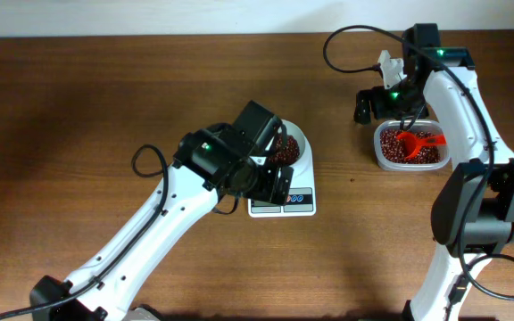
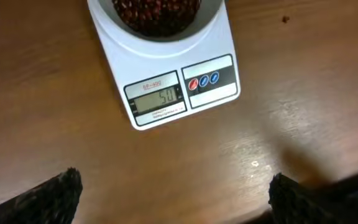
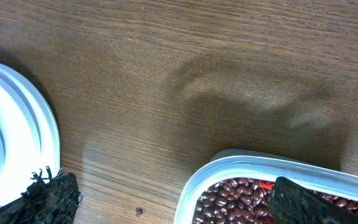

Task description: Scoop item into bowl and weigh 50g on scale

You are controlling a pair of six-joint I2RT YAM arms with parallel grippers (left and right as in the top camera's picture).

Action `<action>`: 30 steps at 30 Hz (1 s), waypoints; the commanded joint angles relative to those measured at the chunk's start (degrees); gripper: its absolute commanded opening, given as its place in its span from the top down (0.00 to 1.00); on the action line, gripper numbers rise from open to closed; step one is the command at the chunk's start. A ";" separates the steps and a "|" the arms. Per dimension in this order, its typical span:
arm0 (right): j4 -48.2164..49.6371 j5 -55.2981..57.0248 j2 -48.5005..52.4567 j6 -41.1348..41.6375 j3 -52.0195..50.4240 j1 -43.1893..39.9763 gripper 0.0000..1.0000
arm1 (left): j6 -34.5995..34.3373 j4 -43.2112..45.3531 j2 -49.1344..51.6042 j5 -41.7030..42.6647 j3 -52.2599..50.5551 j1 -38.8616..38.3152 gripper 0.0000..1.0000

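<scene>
Evidently the weighing looked complete. The scale (image 2: 166, 68) stood near the middle of the desk (image 1: 78, 107) with the bowl (image 1: 300, 143) on its platform and the beans (image 1: 282, 150) heaped inside. The display (image 2: 159, 99) read 50. More beans lay in the clear tub (image 1: 409, 168), toward the desk's right edge in its far half, with a red scoop (image 1: 409, 141) resting in them.

The left tool (image 2: 176, 180) hung over the desk just in front of the scale, jaws wide apart and holding nothing. The right tool (image 3: 176, 186) hovered beside the tub's rim, likewise spread and empty.

We judged the beans light, hard and smooth. They are loose grains that would roll and scatter, so not to be pinched, only carried in the scoop, taken at its handle. The bowl we judged rigid and slick-walled. Its rim offered the one grip, and any nudge would upset the reading.
</scene>
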 commanded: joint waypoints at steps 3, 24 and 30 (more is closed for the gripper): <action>0.15 -0.70 -1.09 0.04 -0.07 0.15 0.01 | -0.94 1.60 0.85 -5.51 -0.02 -0.35 0.01; 0.15 -0.70 -1.09 0.04 -0.07 0.15 0.01 | -13.64 1.18 8.11 -21.73 -0.15 -9.11 0.01; 0.15 -0.70 -1.09 0.04 -0.07 0.15 0.01 | -13.38 1.16 8.11 -21.75 -0.15 -8.90 0.01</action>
